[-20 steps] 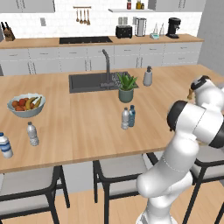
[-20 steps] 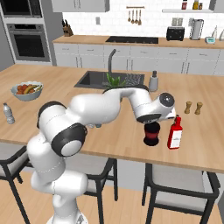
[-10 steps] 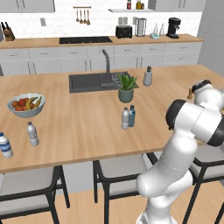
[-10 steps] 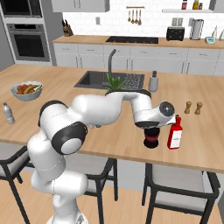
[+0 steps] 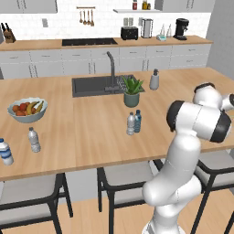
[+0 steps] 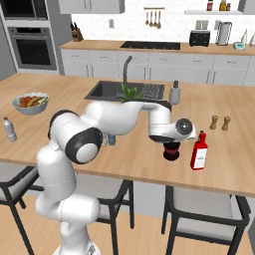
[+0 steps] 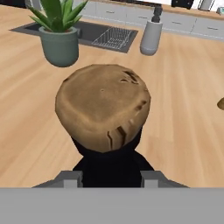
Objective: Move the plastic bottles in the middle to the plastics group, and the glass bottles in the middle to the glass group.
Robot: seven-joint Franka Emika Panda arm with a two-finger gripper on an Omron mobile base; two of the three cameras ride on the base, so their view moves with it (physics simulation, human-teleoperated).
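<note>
Gripper: closed about the neck of the black glass bottle, just below its brown cork top.
Black glass bottle: seen upright at the near right of the island counter, just left of the red bottle; contact between base and counter cannot be told.
Plastic bottles: the clear bottle and blue-tinted bottle are found side by side mid-counter, near the potted plant.
Plastics group: a slim clear bottle and a blue-labelled bottle are placed at the near left edge.
Wooden shakers: set beyond the red bottle.
</note>
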